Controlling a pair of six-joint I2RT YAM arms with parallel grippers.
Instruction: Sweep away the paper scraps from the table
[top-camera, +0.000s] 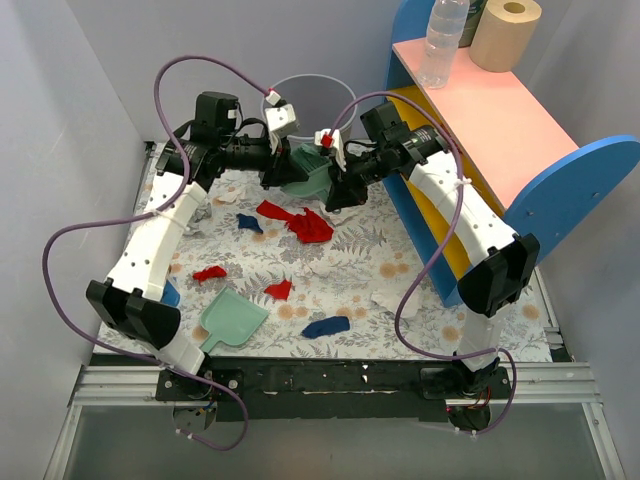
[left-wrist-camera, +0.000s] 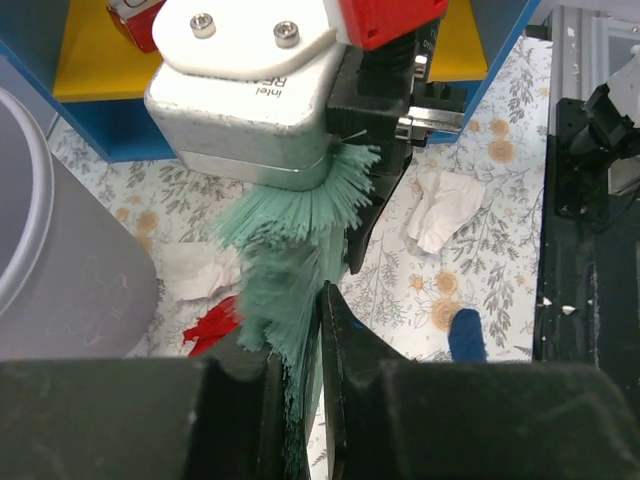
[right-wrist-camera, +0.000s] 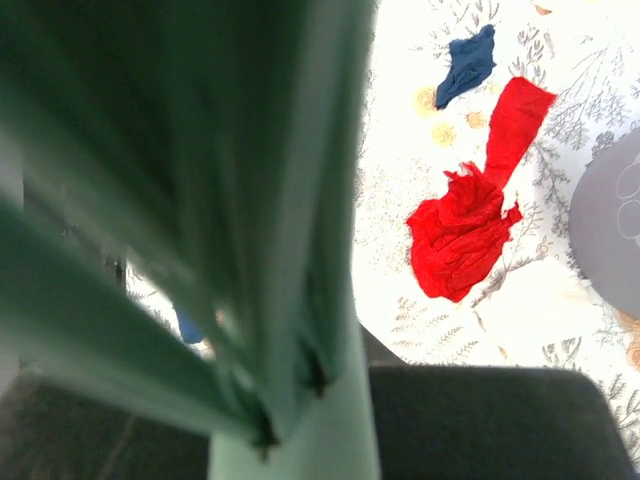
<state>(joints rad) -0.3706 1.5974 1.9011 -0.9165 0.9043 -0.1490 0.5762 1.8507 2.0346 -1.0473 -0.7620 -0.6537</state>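
Both arms reach to the far middle of the table. A green hand brush hangs between them above the cloth. My right gripper is shut on its handle. My left gripper is closed on the bristles, which fill its jaws. Paper scraps lie scattered below: a large red one, dark blue ones, small red ones and white ones.
A mint-green dustpan lies on the table at the front left. A pale round bin stands at the back. The pink-topped blue and yellow shelf borders the right side, with a bottle and a paper roll on it.
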